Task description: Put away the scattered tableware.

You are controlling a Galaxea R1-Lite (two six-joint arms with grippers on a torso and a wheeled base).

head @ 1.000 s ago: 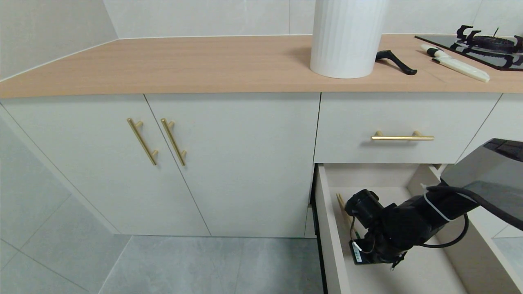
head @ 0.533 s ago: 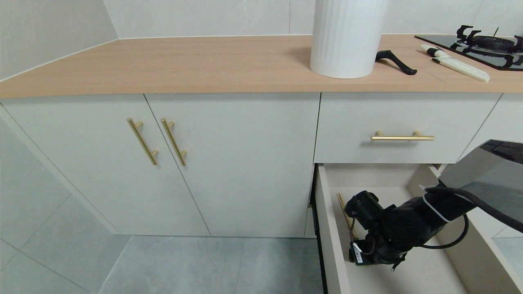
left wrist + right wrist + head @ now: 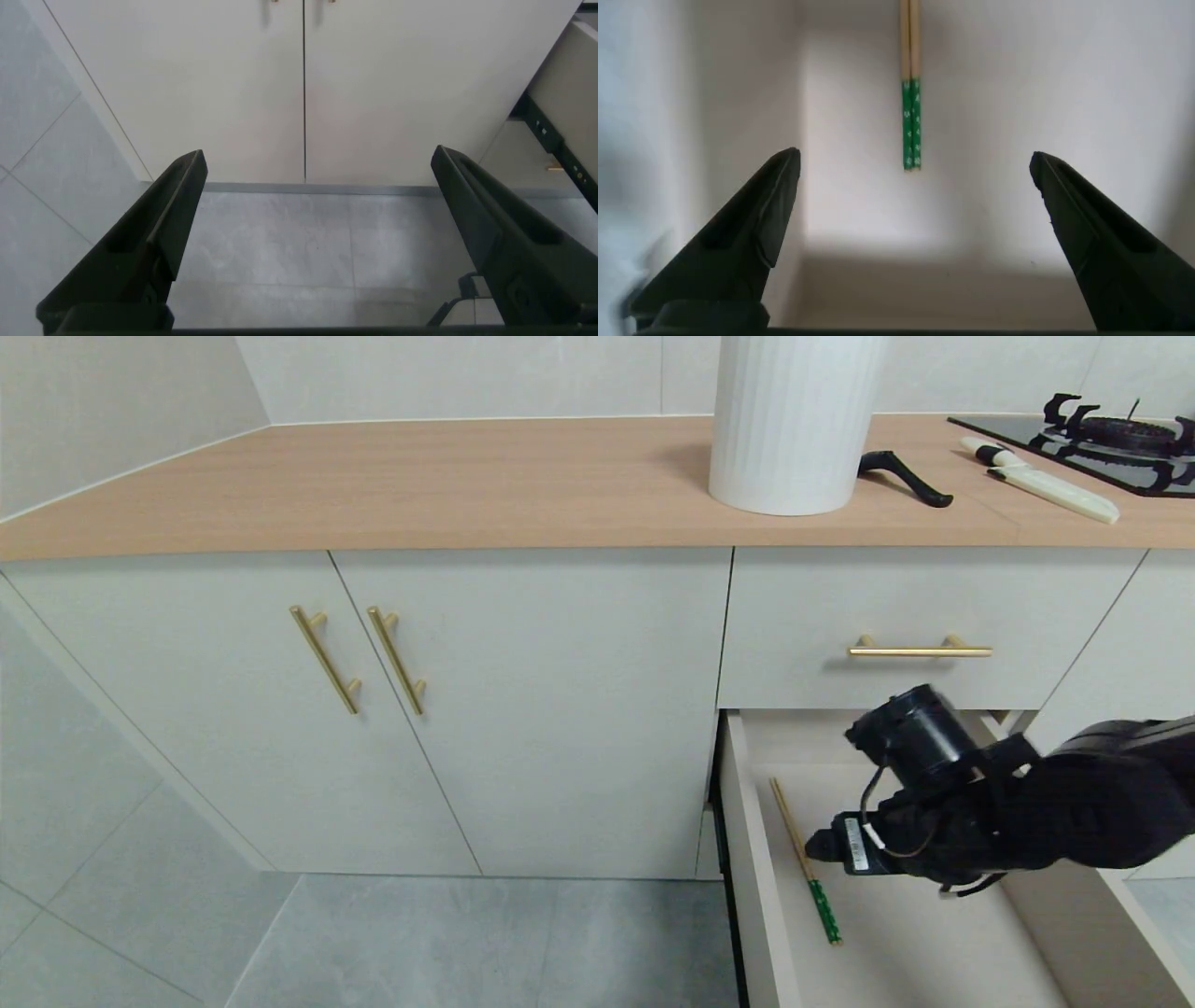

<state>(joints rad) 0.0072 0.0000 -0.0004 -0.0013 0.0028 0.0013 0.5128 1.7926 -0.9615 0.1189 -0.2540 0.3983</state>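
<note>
Two green-tipped wooden chopsticks [image 3: 805, 863] lie together in the open pale drawer [image 3: 758, 905], near its left wall. Right gripper [image 3: 913, 166] above them, jaws spread, empty; left gripper [image 3: 318, 163] jaws spread over grey floor [image 3: 280, 247].

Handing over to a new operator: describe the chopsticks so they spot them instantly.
Look below the wooden worktop to the open drawer on the right. Along its left wall lies a pair of chopsticks, pale wood with green patterned ends.
</note>
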